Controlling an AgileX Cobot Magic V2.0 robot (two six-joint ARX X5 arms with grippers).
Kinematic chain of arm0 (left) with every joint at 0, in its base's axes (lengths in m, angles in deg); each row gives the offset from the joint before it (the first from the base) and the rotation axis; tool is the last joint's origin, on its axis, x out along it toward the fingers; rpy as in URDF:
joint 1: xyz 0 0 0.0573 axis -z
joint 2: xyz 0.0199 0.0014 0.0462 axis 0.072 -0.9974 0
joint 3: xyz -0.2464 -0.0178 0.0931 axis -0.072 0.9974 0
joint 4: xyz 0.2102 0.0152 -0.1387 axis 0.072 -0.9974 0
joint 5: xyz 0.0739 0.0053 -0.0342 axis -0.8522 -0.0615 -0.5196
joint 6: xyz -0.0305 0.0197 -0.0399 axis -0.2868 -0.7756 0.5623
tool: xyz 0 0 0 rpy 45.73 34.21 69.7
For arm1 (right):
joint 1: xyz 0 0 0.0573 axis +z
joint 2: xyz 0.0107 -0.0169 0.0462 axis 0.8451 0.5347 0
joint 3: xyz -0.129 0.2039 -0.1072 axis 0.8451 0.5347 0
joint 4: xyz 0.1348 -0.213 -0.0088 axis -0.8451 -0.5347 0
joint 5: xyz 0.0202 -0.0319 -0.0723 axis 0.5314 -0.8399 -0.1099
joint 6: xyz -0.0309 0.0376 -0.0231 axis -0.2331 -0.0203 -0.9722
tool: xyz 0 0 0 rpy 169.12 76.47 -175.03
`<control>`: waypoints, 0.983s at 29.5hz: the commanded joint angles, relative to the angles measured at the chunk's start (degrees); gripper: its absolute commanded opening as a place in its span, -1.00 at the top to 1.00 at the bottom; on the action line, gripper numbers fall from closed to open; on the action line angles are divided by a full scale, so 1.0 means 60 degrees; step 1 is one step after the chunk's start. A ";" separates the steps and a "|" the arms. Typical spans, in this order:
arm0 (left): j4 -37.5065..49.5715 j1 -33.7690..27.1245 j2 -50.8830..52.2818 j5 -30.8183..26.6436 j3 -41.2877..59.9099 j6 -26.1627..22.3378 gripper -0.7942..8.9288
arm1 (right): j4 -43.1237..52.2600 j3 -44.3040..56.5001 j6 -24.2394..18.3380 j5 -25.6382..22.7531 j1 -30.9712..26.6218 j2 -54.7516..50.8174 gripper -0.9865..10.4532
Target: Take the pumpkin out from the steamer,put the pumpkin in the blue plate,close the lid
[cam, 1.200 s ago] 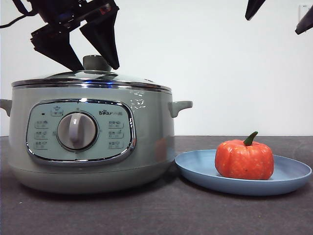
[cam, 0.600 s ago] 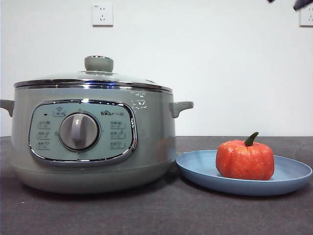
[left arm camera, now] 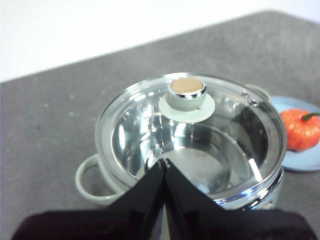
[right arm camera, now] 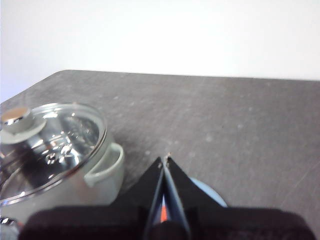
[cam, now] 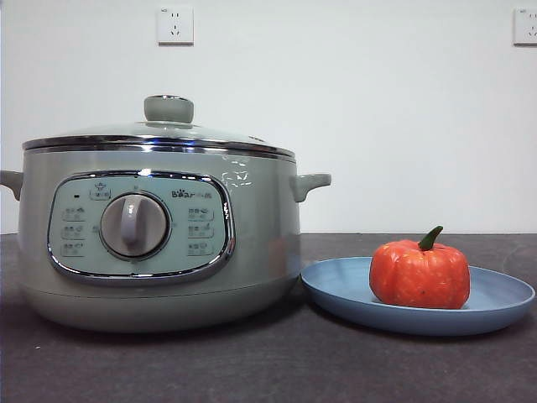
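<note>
The sage-green steamer [cam: 159, 243] stands at the left of the table with the glass lid [cam: 159, 134] seated on its rim. The orange pumpkin [cam: 419, 273] sits upright in the blue plate [cam: 336, 290] to the steamer's right. Neither arm shows in the front view. My left gripper [left arm camera: 164, 162] is shut and empty, drawn back in front of the steamer, well away from the lid's knob [left arm camera: 187, 92]. My right gripper [right arm camera: 165, 159] is shut and empty, high above the plate [right arm camera: 207, 195], which its jaws mostly hide, with a sliver of the pumpkin [right arm camera: 163, 214] showing between them.
The dark grey table [cam: 268, 369] runs to a white wall with two sockets [cam: 174, 25]. The steamer's right handle sticks out towards the plate. The pumpkin [left arm camera: 300, 127] and plate [left arm camera: 300, 157] also show beside the steamer in the left wrist view.
One second ago a gripper was around the lid's knob and the other arm's tips showed at the top right. Both have moved out of the front view. The lid stays on the steamer.
</note>
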 commanded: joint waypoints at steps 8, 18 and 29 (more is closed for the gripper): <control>-0.0124 0.0015 0.0302 -0.0215 0.0040 0.0106 0.85 | 0.0375 0.0022 0.0302 -0.0007 0.0036 0.0000 0.83; -0.0237 0.0015 0.0302 -0.0215 0.0040 0.0106 0.85 | -0.0590 0.0022 0.0302 -0.0033 0.0033 0.0000 0.82; -0.0284 -0.1898 0.2047 0.0215 0.0313 -0.0805 0.85 | -0.1800 0.0022 0.0302 -0.0040 0.0025 -0.0004 0.82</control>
